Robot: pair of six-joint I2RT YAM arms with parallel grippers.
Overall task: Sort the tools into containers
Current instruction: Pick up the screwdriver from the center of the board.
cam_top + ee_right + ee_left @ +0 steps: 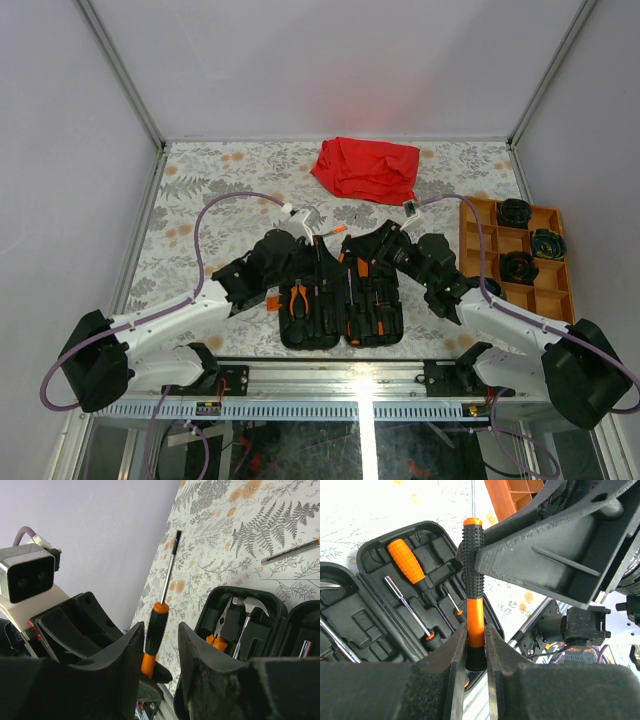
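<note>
While my left tool is clamped on the orange lower part of the orange-and-black screwdriver with the knurled grip, my right tool is closing around the same handle. One finger looks to touch the black knurling and a gap shows on the other side, so the right has no hold of its own. The screwdriver hangs in the air between the two tools, above the edge of the open black hard-shell tool case on the flower-patterned table, well apart from the orange divided plastic tray. Its long axis runs straight out in line with my left fingers, butt end between them and thin steel shaft pointing away from that tool; the top view hides most of it. I judge the risk lies in the exchange. If my left lets go before the right has closed squarely, the screwdriver would drop and could glance off the case rim. If the right closes off-centre, it could lever the handle askew against my left grip. The tools are also crowded enough to knock fingers.
</note>
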